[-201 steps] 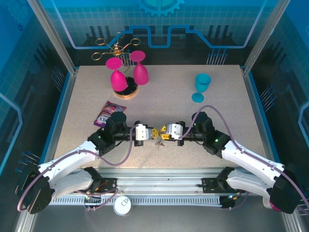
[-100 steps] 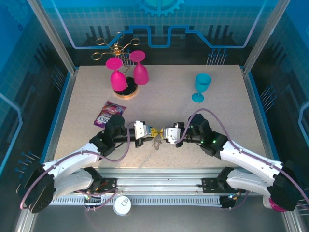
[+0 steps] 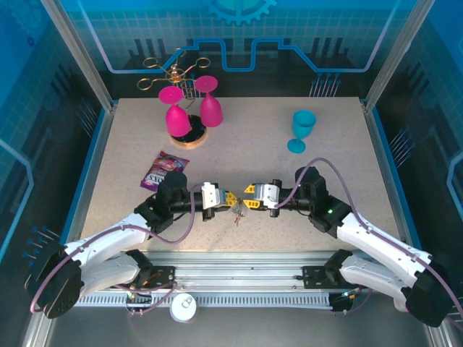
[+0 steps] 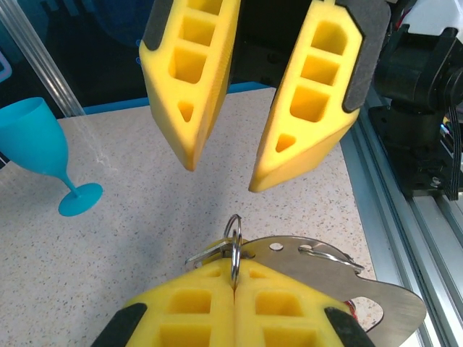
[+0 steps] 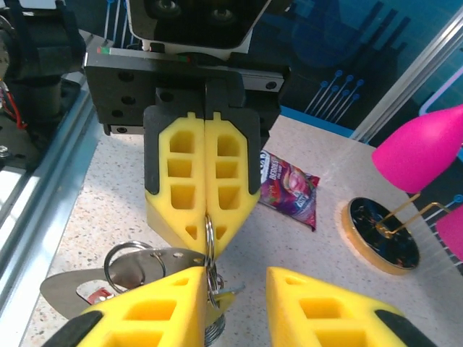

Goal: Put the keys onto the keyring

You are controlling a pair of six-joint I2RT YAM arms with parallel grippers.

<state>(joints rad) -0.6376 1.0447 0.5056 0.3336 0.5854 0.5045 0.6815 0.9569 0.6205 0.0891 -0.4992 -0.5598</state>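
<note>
Two sets of yellow fingers meet tip to tip close to the desk's (image 3: 333, 173) near edge, about midway along it. The left fingers (image 3: 229, 197) are pressed together and clamped on the ring (image 4: 234, 253), a thin metal loop held clear of the desk. It stands upright on edge, in line with the seam between those fingers, its free end poking toward the right fingers (image 3: 248, 191). Those stand apart just short of it, with nothing between them. From the right wrist the ring (image 5: 207, 230) shows edge-on at the clamped tips. A silver plate (image 4: 347, 285) with a bit of red under it is joined to the ring. Its long axis runs toward the near edge. Seen from above, the small metal bits hanging there are too small to tell apart.

The desk is speckled beige with a blue rim, boxed in by aluminium posts and blue panels. A teal goblet (image 3: 302, 129) stands toward the far right corner. Two pink glasses (image 3: 179, 116) hang on a gold rack (image 3: 176, 70) toward the far left corner. A snack packet (image 3: 163, 170) lies nearer the left edge.
</note>
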